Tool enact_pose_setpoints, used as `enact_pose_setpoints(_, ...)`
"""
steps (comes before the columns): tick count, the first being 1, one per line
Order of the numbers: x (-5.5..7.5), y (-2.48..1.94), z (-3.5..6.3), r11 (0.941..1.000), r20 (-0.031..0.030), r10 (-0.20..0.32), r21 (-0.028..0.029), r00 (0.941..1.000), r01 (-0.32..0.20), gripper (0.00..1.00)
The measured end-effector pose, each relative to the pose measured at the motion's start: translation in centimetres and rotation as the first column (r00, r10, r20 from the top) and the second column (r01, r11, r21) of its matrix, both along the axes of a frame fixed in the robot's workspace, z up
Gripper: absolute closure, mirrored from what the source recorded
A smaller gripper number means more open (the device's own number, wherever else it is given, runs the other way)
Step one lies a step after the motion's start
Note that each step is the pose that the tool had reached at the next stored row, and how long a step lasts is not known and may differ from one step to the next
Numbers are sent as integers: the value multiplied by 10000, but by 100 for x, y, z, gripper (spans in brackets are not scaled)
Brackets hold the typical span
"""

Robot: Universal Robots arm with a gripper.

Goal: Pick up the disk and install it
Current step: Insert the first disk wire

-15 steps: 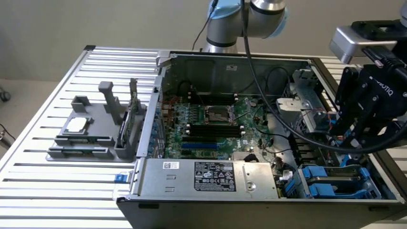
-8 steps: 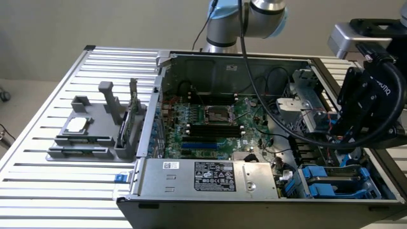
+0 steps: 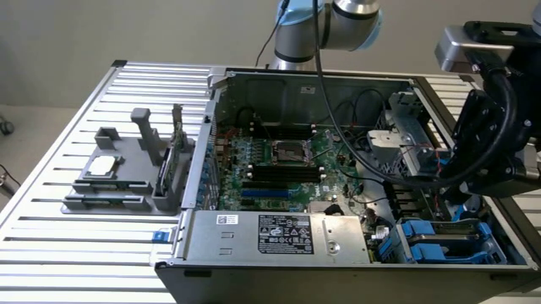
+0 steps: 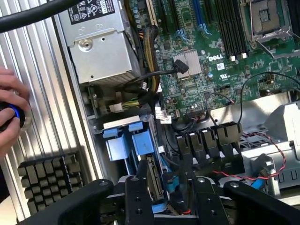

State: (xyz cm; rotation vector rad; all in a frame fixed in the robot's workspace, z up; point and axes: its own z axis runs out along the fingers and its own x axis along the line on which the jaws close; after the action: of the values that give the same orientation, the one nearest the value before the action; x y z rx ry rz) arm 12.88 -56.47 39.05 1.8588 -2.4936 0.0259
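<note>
while my gripper (image 4: 168,182) hangs low in the front corner of the case (image 3: 338,275), its fingers (image 4: 136,197) are part open and empty, just above the drive bay (image 4: 127,140). i cannot see the disk seated.

the nearest risk, as i judge it, is tilt. if the disk goes in off-square, its carrier could catch on the bay's blue rails and jam or twist out of my hold. a grip on a narrow edge may also let it slip if the bay resists.

just beside the bay stands a row of black connectors (image 4: 208,138), and near them runs a red-and-black wire (image 4: 276,149). either could be snagged or pinched by a finger straying sideways.

farther off, the power supply (image 4: 101,51) walls in one side of the bay, leaving me little room to correct. beyond it lies the board (image 4: 211,61), which a dropped disk could strike.

outside the case, a person's hand (image 4: 10,110) rests on the slatted table (image 4: 51,93) around a dark object with a blue ring. it would be in harm's way only if it reached inside.
</note>
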Motion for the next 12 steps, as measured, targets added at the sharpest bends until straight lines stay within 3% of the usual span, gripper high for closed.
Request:
enact_pose_setpoints(6,0,0,0,9953,0,-971,0,9953,971,60)
enact_pose_setpoints(12,0,0,0,9809,0,-1944,1,9809,1944,60)
